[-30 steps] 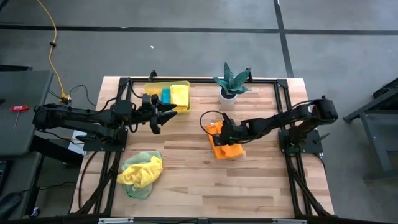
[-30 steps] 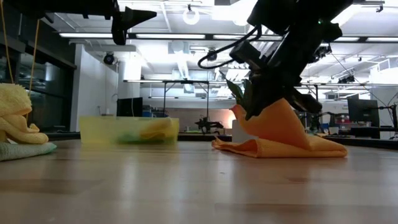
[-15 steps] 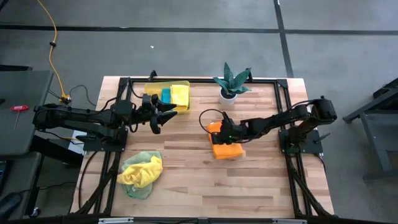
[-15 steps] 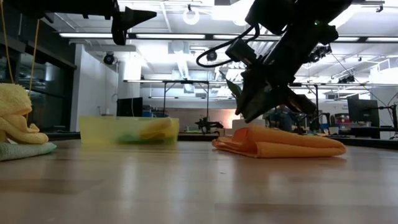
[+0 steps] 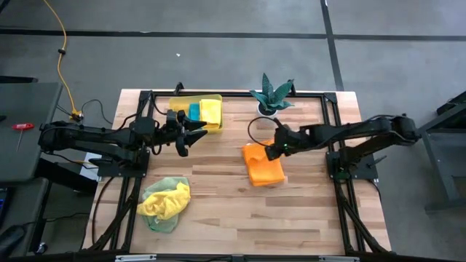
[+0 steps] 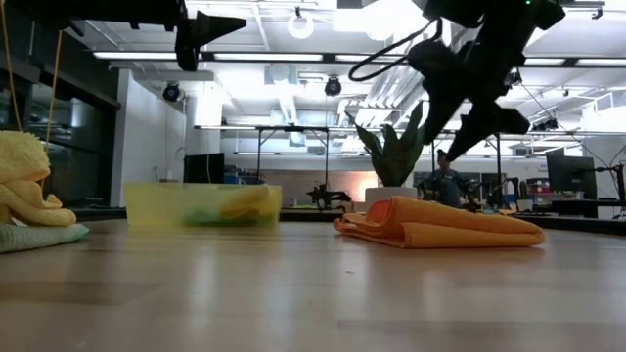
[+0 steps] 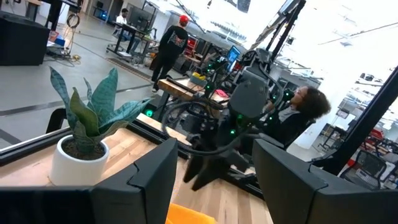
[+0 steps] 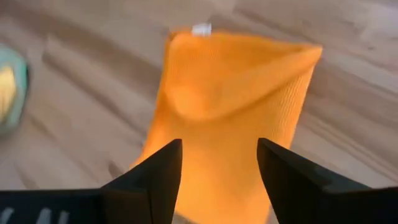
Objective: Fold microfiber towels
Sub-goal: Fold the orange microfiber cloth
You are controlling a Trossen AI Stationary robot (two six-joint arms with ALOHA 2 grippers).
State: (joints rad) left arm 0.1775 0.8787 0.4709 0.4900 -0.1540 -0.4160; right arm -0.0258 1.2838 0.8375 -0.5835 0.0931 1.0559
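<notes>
The orange towel (image 5: 263,167) lies folded on the table (image 5: 306,211) right of frame centre in the high view, a longish rectangle whose long axis runs top to bottom with a slight lean, its narrower upper end pointing toward the plant (image 5: 271,97). The right gripper (image 5: 272,149) hangs over that upper right corner, jaws spread and holding nothing, so the towel sits just below and left of it in the frame; I judge any next pinch would start from that near corner. The left gripper (image 5: 191,132) waits left of centre beside the yellow bin (image 5: 196,110), jaws parted and empty, well apart from the orange towel, so the right arm is plainly the nearer one. A yellow towel (image 5: 166,199) is heaped on a green one (image 5: 164,219) at lower left. In the low view the orange towel (image 6: 438,225) rests flat at right of centre as a low layered mound, long side across the frame, with the right gripper (image 6: 469,90) above it and clear of the cloth. The left wrist view shows only a sliver of orange (image 7: 189,214) at the bottom edge between its own fingers. In the right wrist view the towel (image 8: 230,118) fills the middle between the open fingers (image 8: 155,177), running lengthwise away from them, its far edge (image 8: 242,43) rumpled.
</notes>
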